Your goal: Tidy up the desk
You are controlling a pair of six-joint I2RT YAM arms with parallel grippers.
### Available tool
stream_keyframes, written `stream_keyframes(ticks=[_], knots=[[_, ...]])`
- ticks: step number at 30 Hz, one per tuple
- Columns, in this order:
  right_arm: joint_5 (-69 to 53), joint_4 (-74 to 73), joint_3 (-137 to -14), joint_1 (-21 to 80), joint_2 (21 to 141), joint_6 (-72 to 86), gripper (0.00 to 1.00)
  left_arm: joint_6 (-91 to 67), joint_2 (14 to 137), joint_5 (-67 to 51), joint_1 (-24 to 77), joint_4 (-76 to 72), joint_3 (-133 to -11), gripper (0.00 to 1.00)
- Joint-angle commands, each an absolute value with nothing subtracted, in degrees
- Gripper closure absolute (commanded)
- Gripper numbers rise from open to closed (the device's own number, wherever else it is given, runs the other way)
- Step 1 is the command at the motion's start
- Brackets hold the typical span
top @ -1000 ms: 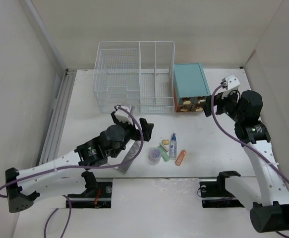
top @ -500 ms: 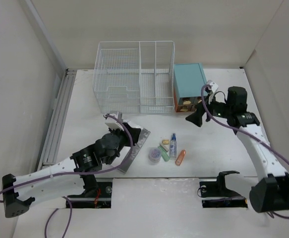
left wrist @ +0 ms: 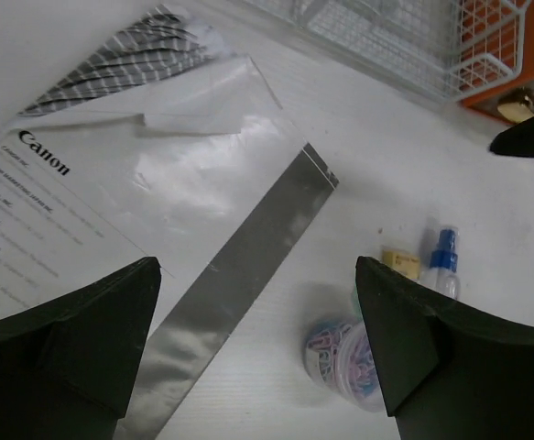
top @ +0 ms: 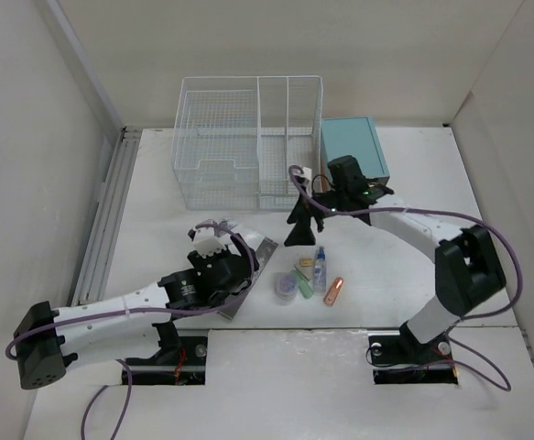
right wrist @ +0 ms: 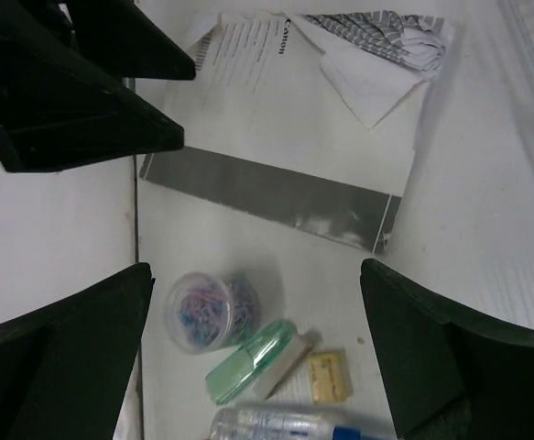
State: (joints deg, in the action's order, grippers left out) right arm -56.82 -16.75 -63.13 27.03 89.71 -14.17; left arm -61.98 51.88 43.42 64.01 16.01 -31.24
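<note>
**Left of the overhead view.** The rail (top: 106, 215) runs along the desk's (top: 157, 197) left edge. The desk fills the middle of the frame, with walls around it.

**Left claw** (left wrist: 257, 275). It stands wide open above a printed sheet (left wrist: 147, 174) in a clear sleeve. The sheet lies flat on the desk at lower centre, askew. Nothing sits between the jaws. Whether a finger (left wrist: 83, 339) touches the sleeve cannot be told. Judgement: the claw is placed over the sheet to take it. A flat, slippery sleeve offers little edge to grip.

**Centre.** Loose small items are bunched just right of the sheet:
- a clear tub (top: 286, 288) of coloured clips
- a green piece (top: 300, 273)
- a yellow block (top: 306, 263)
- a spray bottle (top: 320, 269) lying down
- an orange piece (top: 333, 291)

Judgement: these are unsorted and await stowing.

**Right claw** (right wrist: 257, 273). It is fully spread and holds nothing. It hangs over the top of this cluster, clear of the items. Judgement: it is lined up to pick one.

**Upper centre to right.** A wire basket (top: 248, 137) and a teal cabinet (top: 354, 147) stand side by side at the back. These are the likely destinations.
</note>
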Motion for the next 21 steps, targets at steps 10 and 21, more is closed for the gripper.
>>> stream_keyframes(ticks=[10,21], knots=[[-46.84,-13.88,-67.85,29.98,88.87,-19.24,0.00,-52.23,41.48,51.08,53.89,8.81,-25.15,0.21],[-68.10,-23.10,-69.79,11.10,81.83,-25.92,0.00,-31.74,52.10,15.33,28.31,-9.84,-31.61,0.29]])
